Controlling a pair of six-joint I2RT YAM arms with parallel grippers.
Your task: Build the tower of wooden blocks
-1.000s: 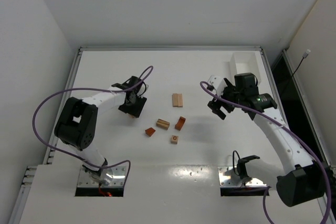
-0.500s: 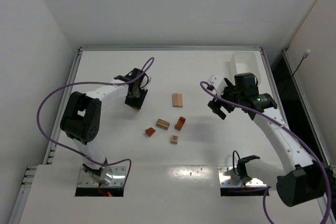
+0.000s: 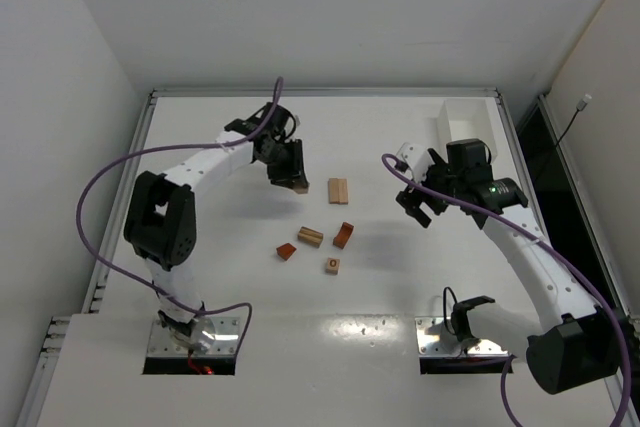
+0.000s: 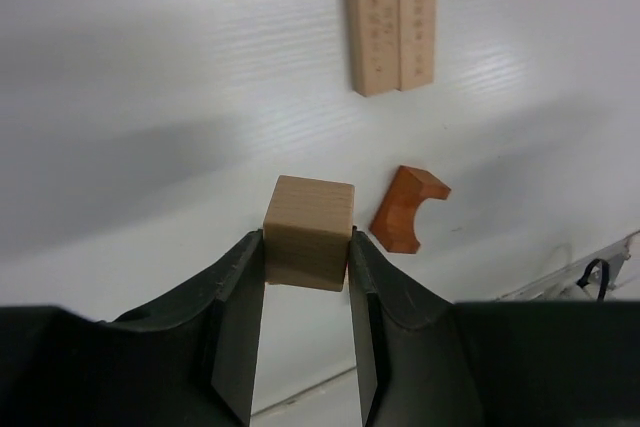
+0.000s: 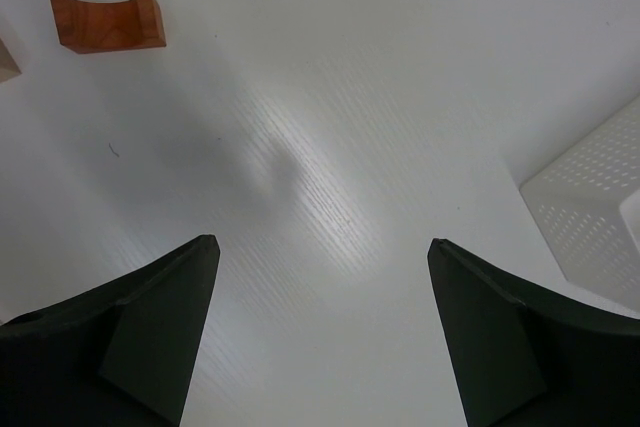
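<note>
A: Where was the light tan wooden cube (image 4: 310, 230)?
B: Clamped in the left gripper (image 4: 305, 247), over the white table (image 3: 400, 287), near two flat tan wooden blocks (image 4: 392, 19).
A: And the right gripper (image 5: 320, 243)?
B: Spread wide, empty.

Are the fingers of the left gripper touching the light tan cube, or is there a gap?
Touching. The left wrist view shows the light tan cube pinched between both fingers of the left gripper, with no gap on either side.
</note>
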